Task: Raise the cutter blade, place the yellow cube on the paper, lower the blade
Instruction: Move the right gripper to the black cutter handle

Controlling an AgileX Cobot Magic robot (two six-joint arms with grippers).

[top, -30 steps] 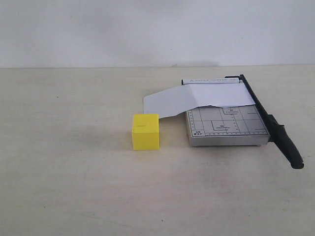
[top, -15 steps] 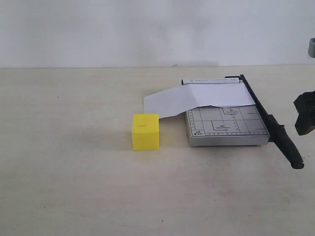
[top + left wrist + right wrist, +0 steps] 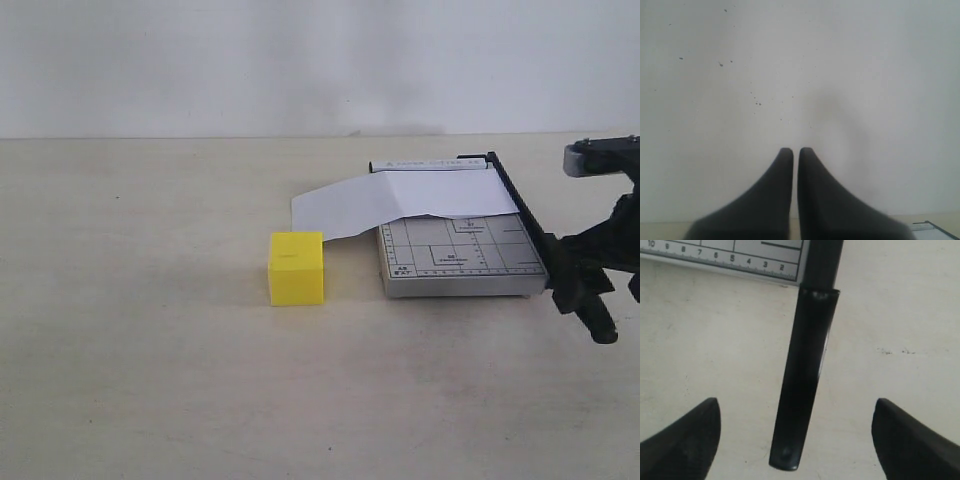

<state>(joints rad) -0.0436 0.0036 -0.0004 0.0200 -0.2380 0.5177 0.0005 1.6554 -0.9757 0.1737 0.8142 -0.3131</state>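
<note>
The yellow cube [image 3: 296, 268] rests on the table left of the grey trimmer base [image 3: 460, 262]. The white paper [image 3: 400, 198] lies over the base's far part, and its left end hangs down to the table behind the cube. The cutter blade [image 3: 530, 225] lies lowered along the base's right edge, its handle [image 3: 598, 318] pointing toward the front. My right gripper [image 3: 578, 278] hovers at that handle. In the right wrist view the right gripper [image 3: 796, 404] is open wide, with the handle [image 3: 802, 380] between the fingers and touching neither. My left gripper [image 3: 795, 150] is shut and empty, facing a pale wall.
The pale tabletop [image 3: 150, 380] stretches wide to the left and front of the cube. A white wall [image 3: 300, 60] closes the far side. A corner of the trimmer [image 3: 935, 229] shows at the edge of the left wrist view.
My right arm has come in from the right edge of the exterior view and moved over the blade's handle. Cube, paper and blade have not moved.
</note>
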